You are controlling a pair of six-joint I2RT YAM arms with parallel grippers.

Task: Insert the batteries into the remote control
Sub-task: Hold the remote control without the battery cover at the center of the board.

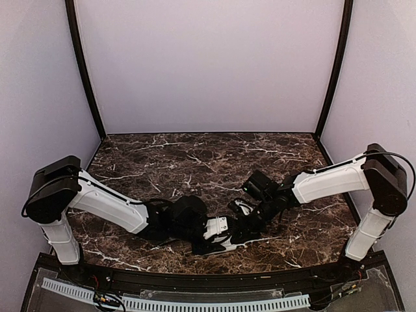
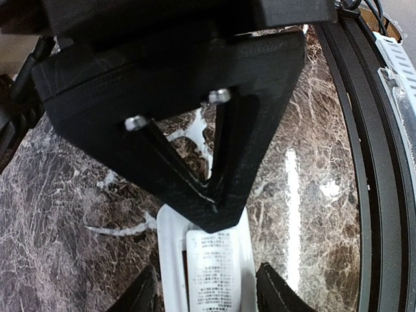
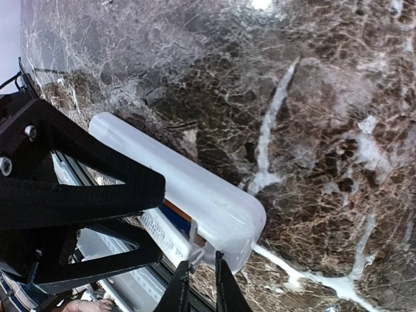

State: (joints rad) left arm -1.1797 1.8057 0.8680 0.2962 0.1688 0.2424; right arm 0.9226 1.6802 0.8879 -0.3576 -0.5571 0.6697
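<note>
The white remote control (image 3: 195, 188) lies on its front near the table's front edge, also seen from above (image 1: 216, 227). In its recess the batteries show as a blue strip (image 3: 174, 220) beside an orange one (image 3: 177, 210). A white labelled cover (image 2: 218, 273) lies over most of them. My left gripper (image 2: 208, 296) straddles the remote, one finger close to each long side with a thin gap, so it is open. My right gripper (image 3: 203, 273) is at the remote's end. Its jaws are narrowly apart, and the cover's small tab (image 3: 196, 252) sits between the tips, touching one finger.
The brown marble table (image 1: 214, 156) stretches away behind both arms. A black rail (image 2: 364, 162) and a white perforated strip (image 1: 175, 302) run along the near edge, just beside the remote. Pale walls close in the back and sides.
</note>
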